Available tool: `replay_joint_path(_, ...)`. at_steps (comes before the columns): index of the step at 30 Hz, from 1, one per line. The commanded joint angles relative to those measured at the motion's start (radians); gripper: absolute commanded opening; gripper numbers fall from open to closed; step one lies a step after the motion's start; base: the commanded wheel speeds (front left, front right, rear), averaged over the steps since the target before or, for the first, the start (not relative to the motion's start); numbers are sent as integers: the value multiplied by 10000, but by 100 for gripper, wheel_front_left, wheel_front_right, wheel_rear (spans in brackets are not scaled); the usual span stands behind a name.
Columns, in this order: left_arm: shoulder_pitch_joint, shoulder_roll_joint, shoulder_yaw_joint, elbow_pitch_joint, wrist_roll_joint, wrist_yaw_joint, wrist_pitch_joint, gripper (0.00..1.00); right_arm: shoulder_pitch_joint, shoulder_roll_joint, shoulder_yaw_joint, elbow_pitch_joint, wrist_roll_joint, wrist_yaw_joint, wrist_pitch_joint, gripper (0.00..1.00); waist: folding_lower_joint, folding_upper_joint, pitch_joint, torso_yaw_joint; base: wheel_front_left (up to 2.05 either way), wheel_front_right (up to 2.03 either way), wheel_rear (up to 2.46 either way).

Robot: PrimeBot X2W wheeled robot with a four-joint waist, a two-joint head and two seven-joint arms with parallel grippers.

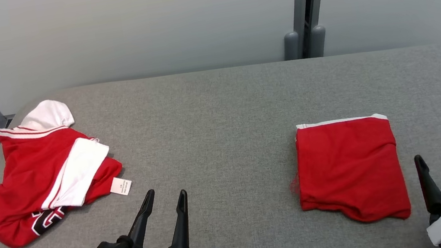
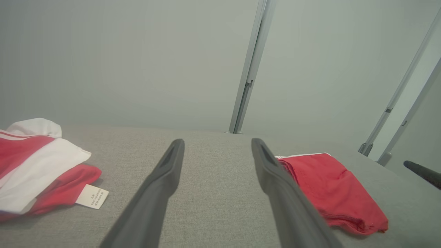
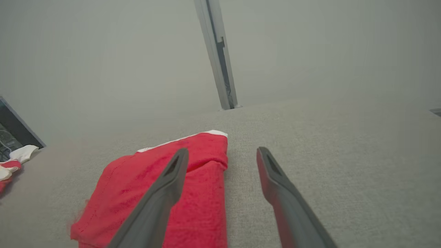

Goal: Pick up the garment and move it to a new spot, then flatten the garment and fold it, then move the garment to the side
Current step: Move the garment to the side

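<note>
Grey worktop [image 1: 218, 111]: folded garment [image 1: 349, 166] seemingly parked aside finished, crumpled jersey [image 1: 36, 178] well left of it, left claw [image 1: 166, 192] and right claw [image 1: 432, 157] spread, empty.

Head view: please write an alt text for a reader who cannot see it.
A crumpled red-and-white jersey lies at the left of a grey table and a folded red garment at the right. The left claw and the right claw stand open and empty near the bottom edge.
</note>
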Motion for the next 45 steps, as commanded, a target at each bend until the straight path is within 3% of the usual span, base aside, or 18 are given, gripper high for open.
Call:
replay_joint_path(1,-280,42,-48,-11,-8,-30,5,100,-299,-297,319,244,379,0,135,100,0,-1,267,163,0,0,0)
replay_joint_path(13,-870,45,-661,-29,-138,2,5,100,-1752,-1767,2485,1663,3807,0,1298,100,0,-1,1211,804,0,0,0)
replay_joint_path(22,-1027,45,-945,-27,-150,70,5,100,-2598,-2250,3779,2305,5788,0,2646,100,0,-1,1439,1187,0,0,0)
replay_joint_path(23,-1030,46,-936,-14,-138,75,5,100,-2659,-2303,3926,2288,5872,0,2681,38,0,-1,1438,1203,0,0,0)
replay_joint_path(24,-1033,45,-928,-6,-130,77,5,100,-2728,-2378,4058,2291,5926,0,2632,0,0,-1,1434,1213,0,0,0)
replay_joint_path(33,-938,43,-915,-52,61,54,7,100,-3226,-2813,5290,2531,6039,0,1995,0,0,-1,1296,973,0,0,0)
replay_joint_path(39,-1192,43,-1092,-214,197,-27,5,100,-3978,-3379,6523,2682,5416,-1,1748,0,0,-1,1679,310,0,0,0)
replay_joint_path(45,-1811,45,-1432,-516,319,-75,7,100,-5137,-4254,7695,2775,4762,-1,1505,0,0,-1,2742,-576,0,0,0)
